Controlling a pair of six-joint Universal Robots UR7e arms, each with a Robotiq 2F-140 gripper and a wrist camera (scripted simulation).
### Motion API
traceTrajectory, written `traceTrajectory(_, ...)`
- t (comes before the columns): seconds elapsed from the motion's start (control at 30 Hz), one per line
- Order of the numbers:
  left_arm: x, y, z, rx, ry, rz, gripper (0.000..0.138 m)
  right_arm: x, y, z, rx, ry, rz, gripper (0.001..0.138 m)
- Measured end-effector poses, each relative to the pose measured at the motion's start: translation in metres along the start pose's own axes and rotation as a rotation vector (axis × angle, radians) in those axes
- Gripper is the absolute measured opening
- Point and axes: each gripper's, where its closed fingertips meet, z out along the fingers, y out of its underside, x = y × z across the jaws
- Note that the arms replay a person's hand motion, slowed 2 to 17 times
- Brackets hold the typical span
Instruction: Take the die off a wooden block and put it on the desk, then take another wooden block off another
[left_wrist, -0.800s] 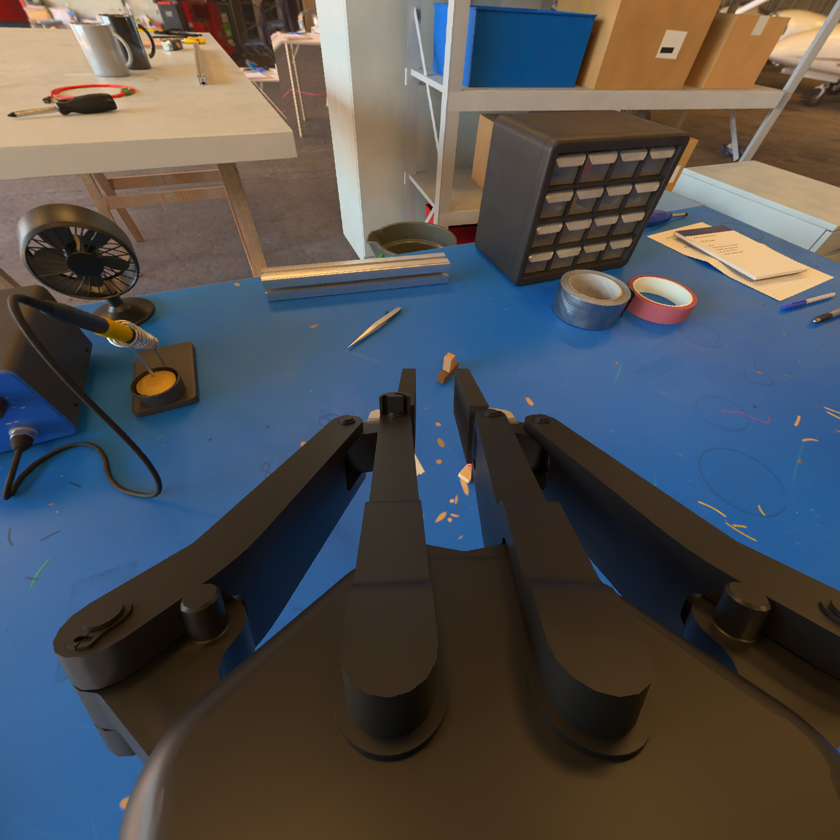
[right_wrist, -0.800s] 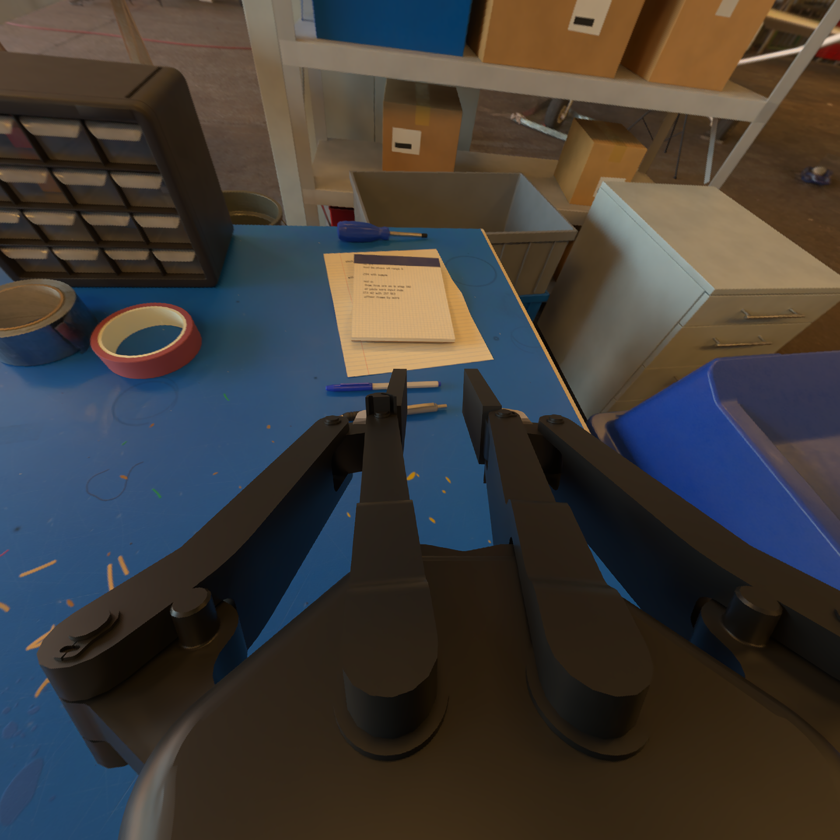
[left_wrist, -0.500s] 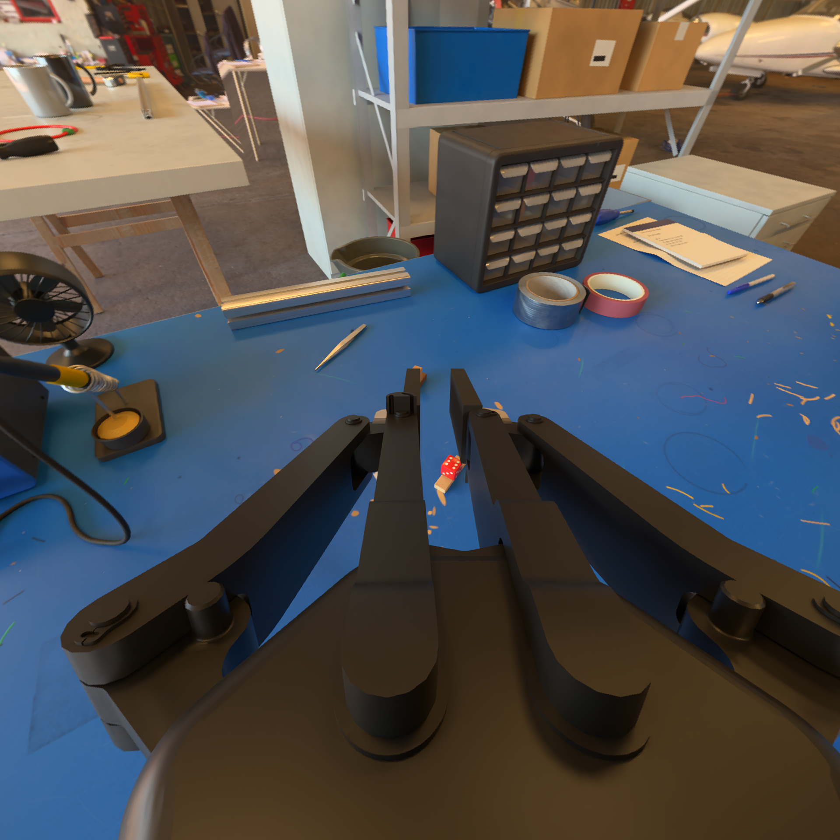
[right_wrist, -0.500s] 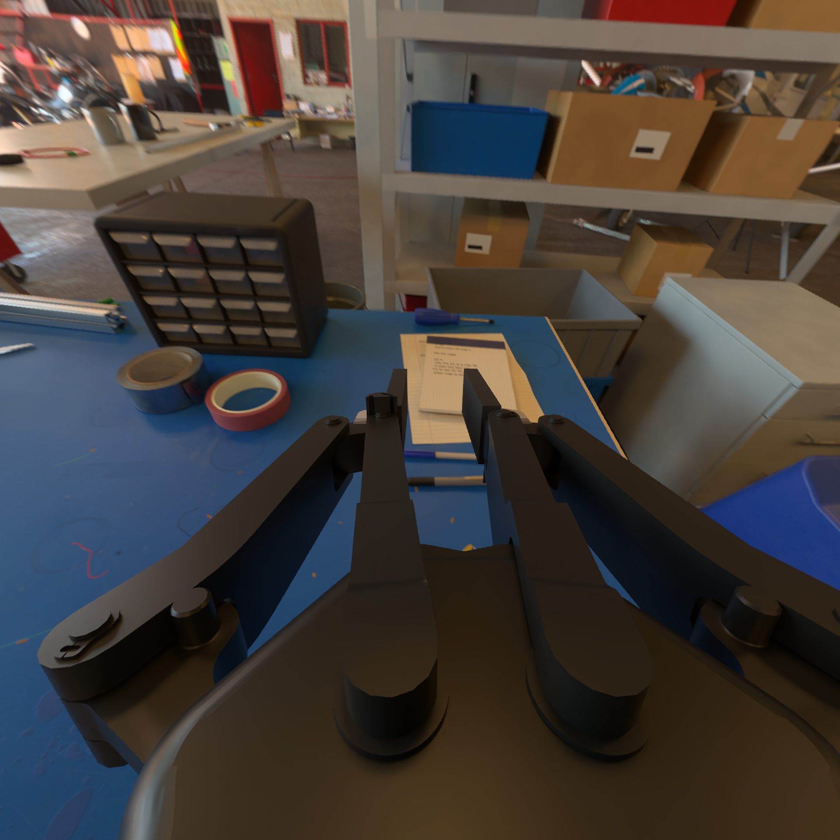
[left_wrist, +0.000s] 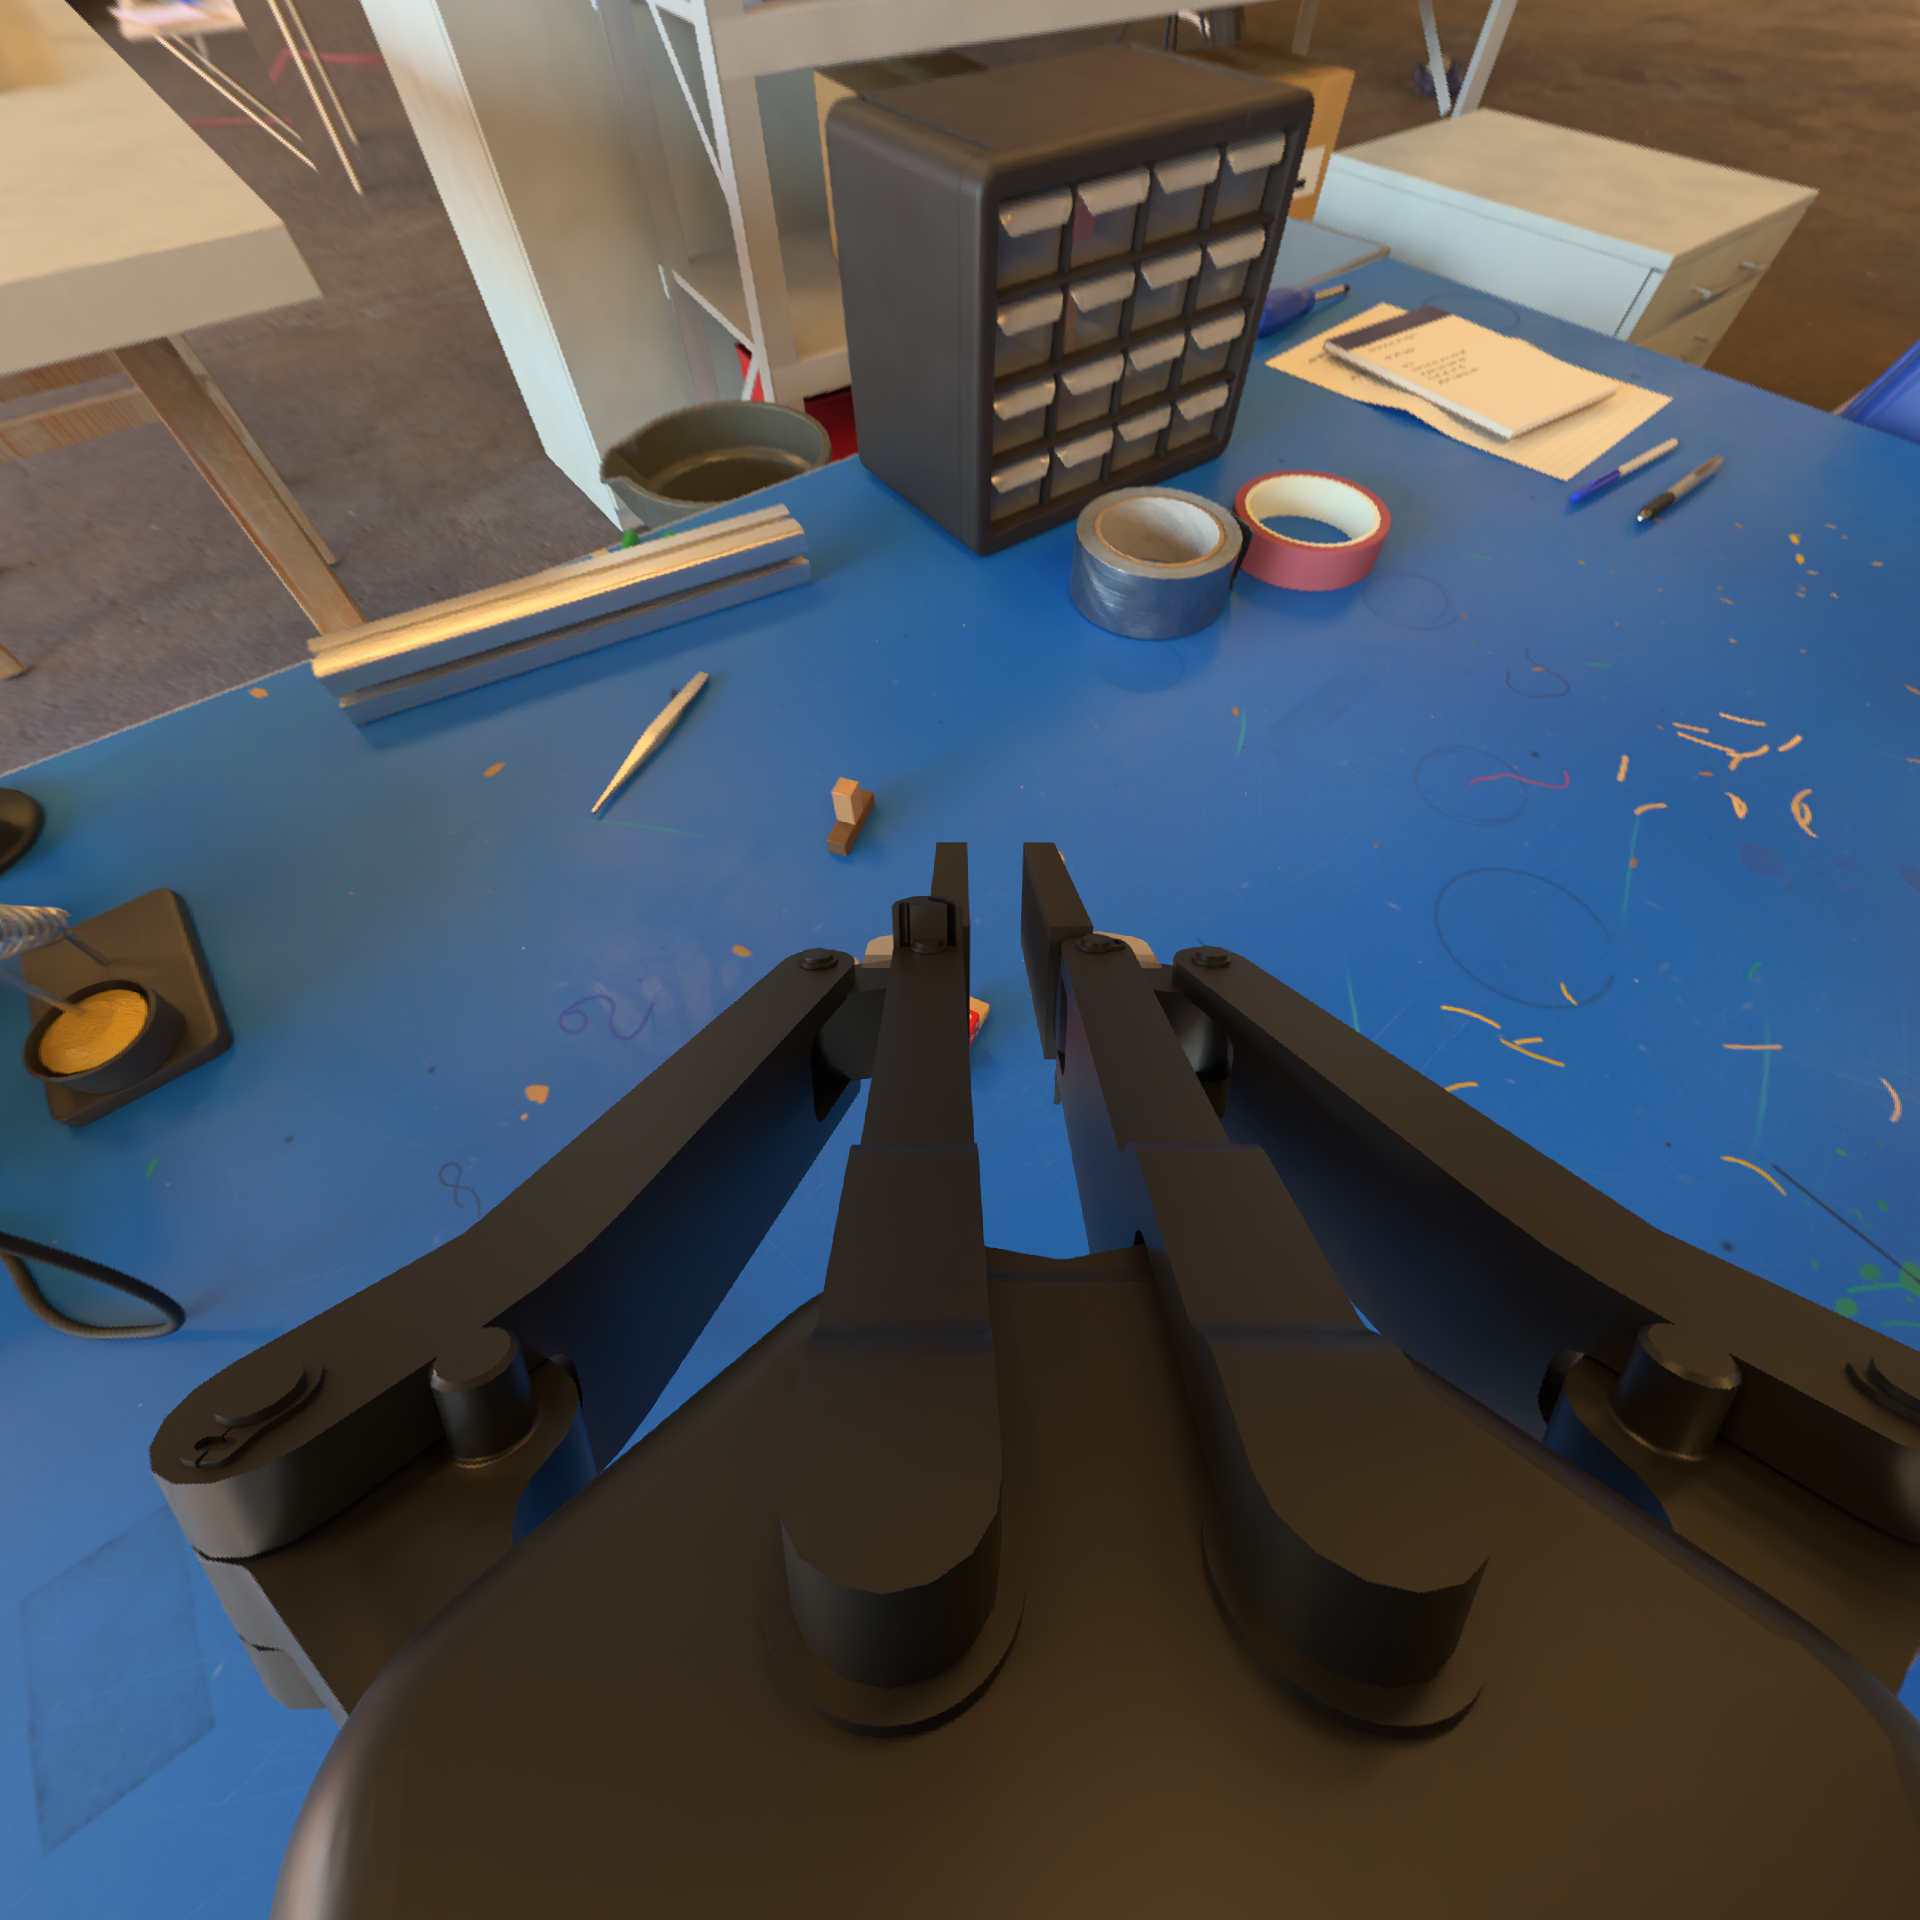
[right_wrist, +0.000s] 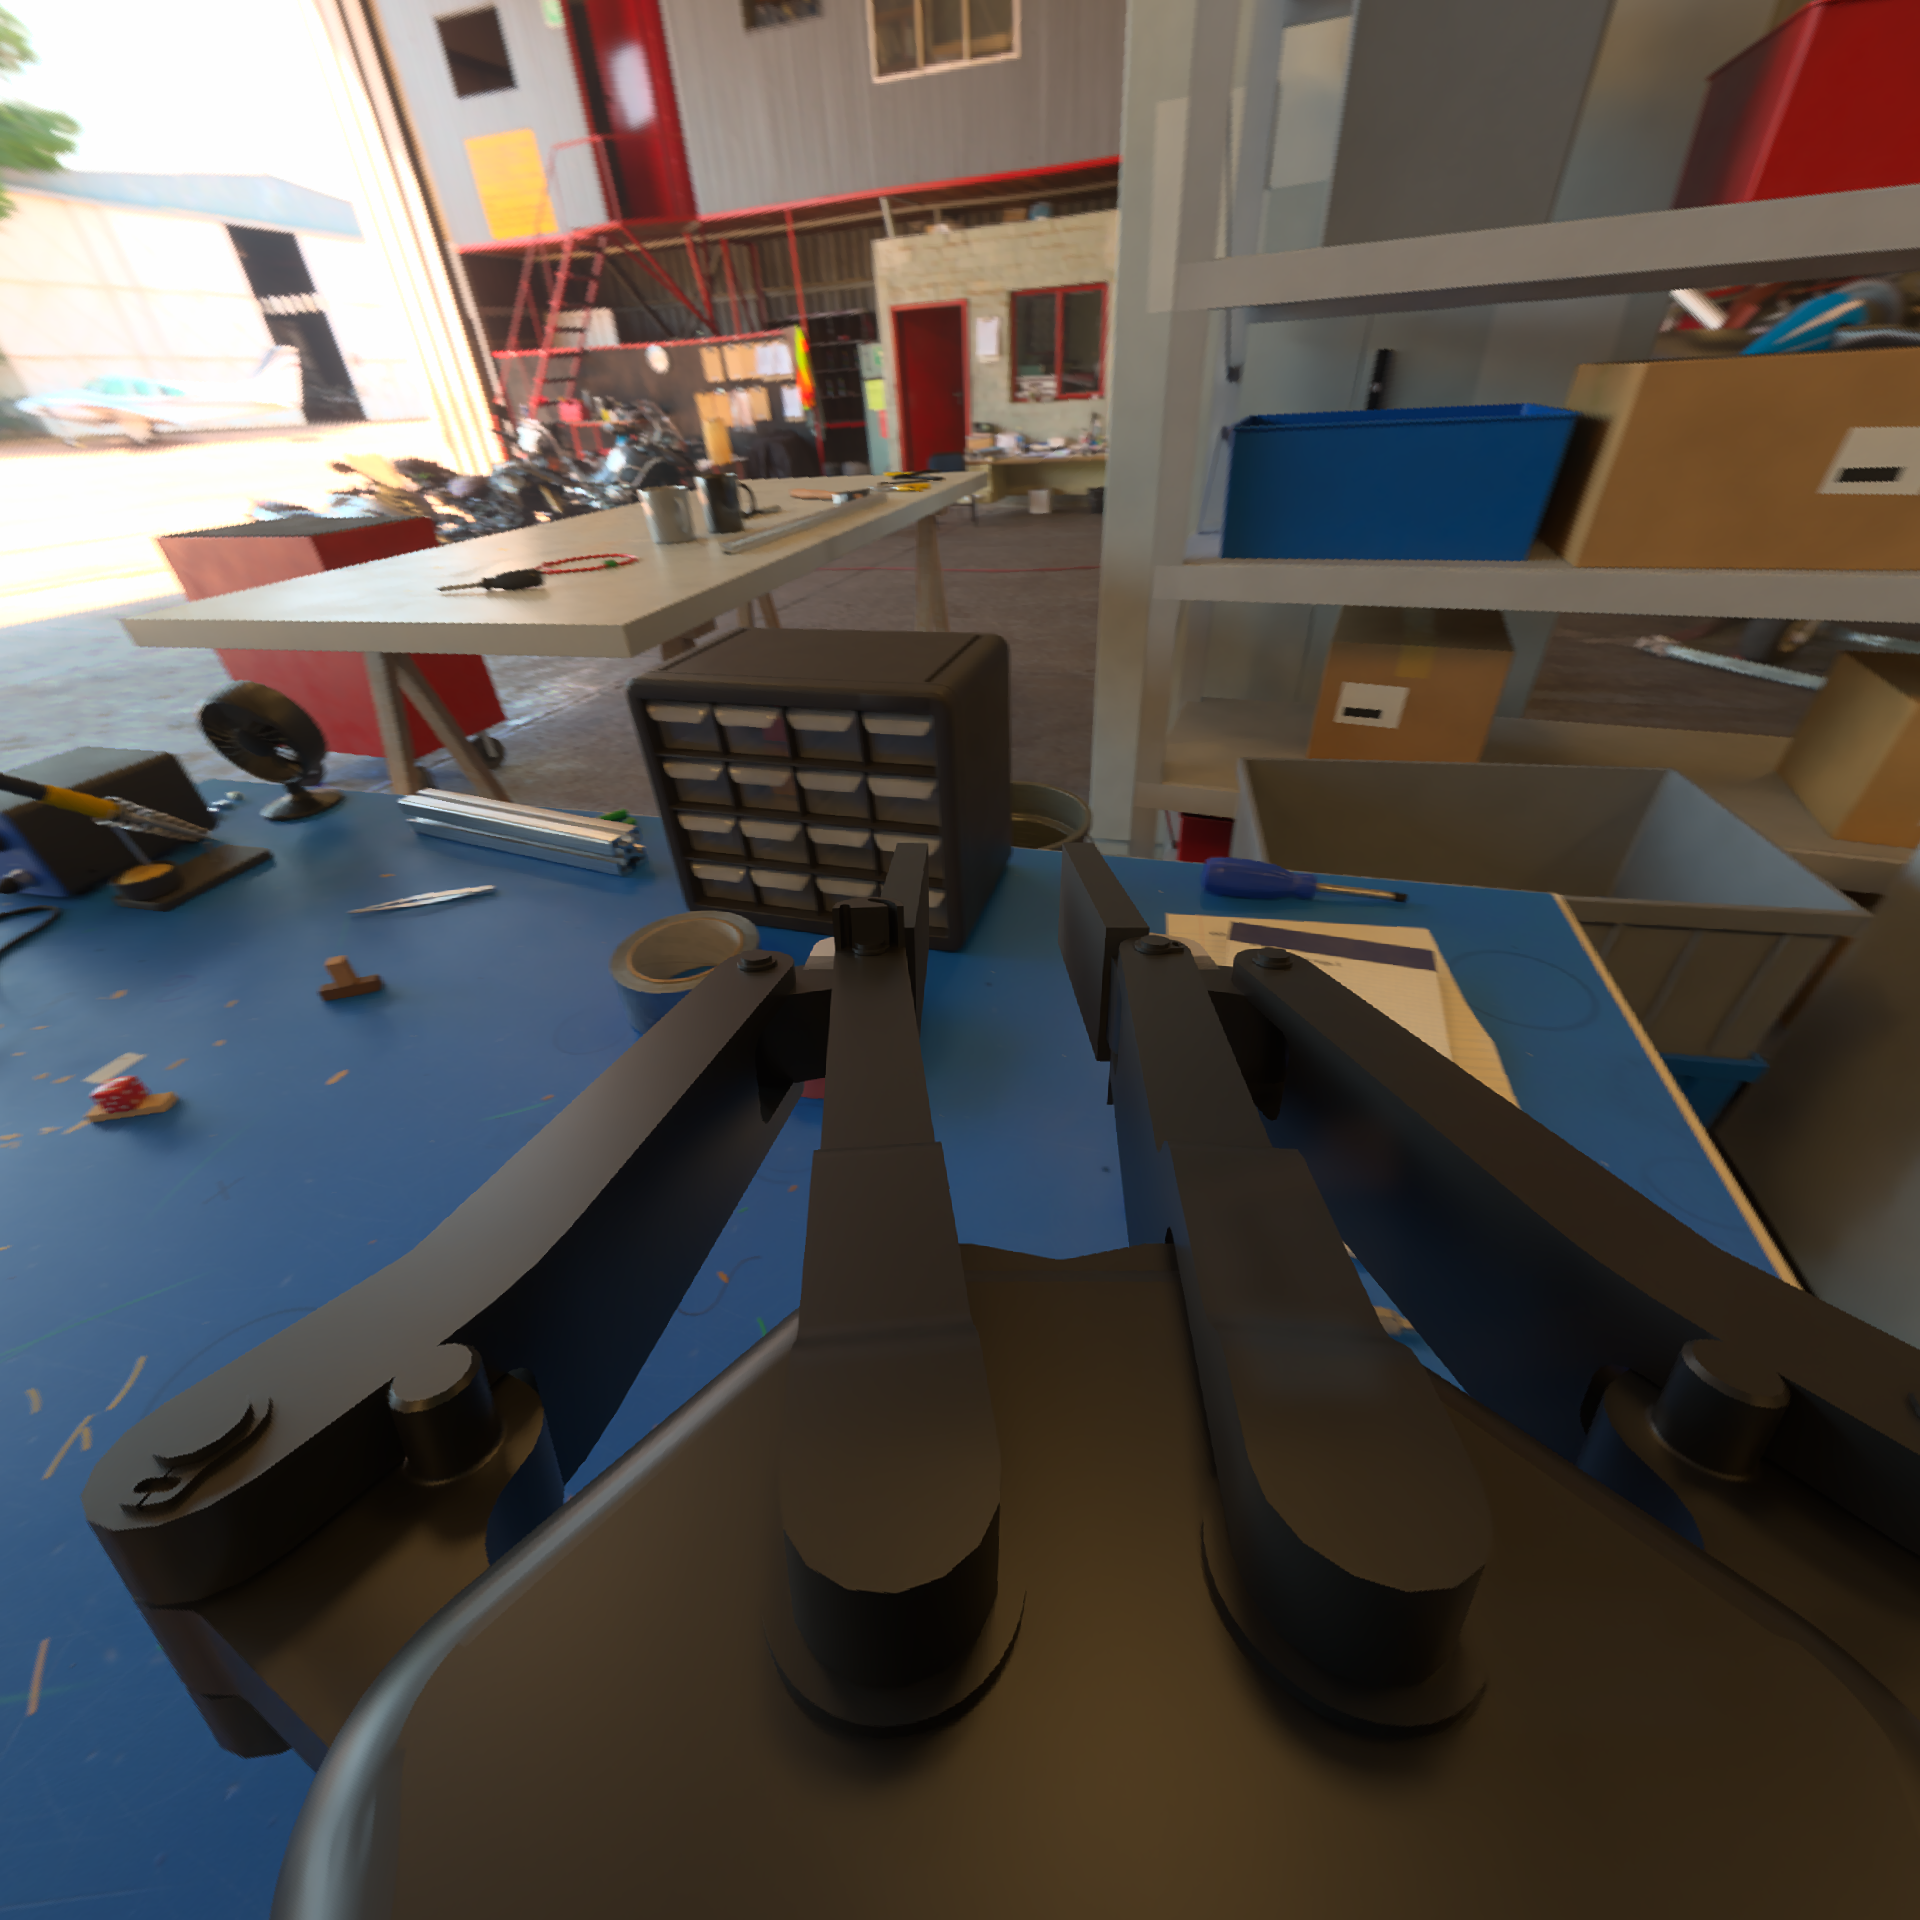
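A red die (right_wrist: 116, 1091) sits on a flat wooden block (right_wrist: 140, 1108) on the blue desk (right_wrist: 312, 1247). In the left wrist view only a sliver of the die (left_wrist: 976, 1023) shows, beside my left finger. A light wooden block stands on a darker one (left_wrist: 850, 816); this stack also shows in the right wrist view (right_wrist: 348, 977). My left gripper (left_wrist: 994, 868) hovers over the die, jaws a narrow gap apart and empty. My right gripper (right_wrist: 992, 883) is open and empty, high over the desk's right part, far from both stacks.
A black drawer cabinet (left_wrist: 1070, 291), a grey tape roll (left_wrist: 1153, 561) and a red tape roll (left_wrist: 1311, 530) stand at the back. An aluminium rail (left_wrist: 561, 613) and tweezers (left_wrist: 649, 743) lie back left. A soldering stand (left_wrist: 104, 1029) is at the left, a notepad (left_wrist: 1465, 374) back right.
My left gripper has shifted so the die slid behind its left finger and the block stack now lies left of the tips. My right gripper has tilted up and swung left.
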Motion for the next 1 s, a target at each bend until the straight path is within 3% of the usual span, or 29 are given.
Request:
traceTrajectory(0.37,0.012,0.004,0.023,-0.112,0.083,0.005,0.014,-0.045,-0.019,0.021,0.046,-0.191,-0.021,0.035)
traceTrajectory(0.7,0.013,0.007,0.041,-0.155,0.124,0.006,0.015,-0.073,-0.029,0.034,0.081,-0.278,-0.048,0.035)
traceTrajectory(1.0,0.007,0.019,0.056,-0.249,0.138,0.02,0.017,-0.092,-0.028,0.044,0.073,-0.338,-0.064,0.037)
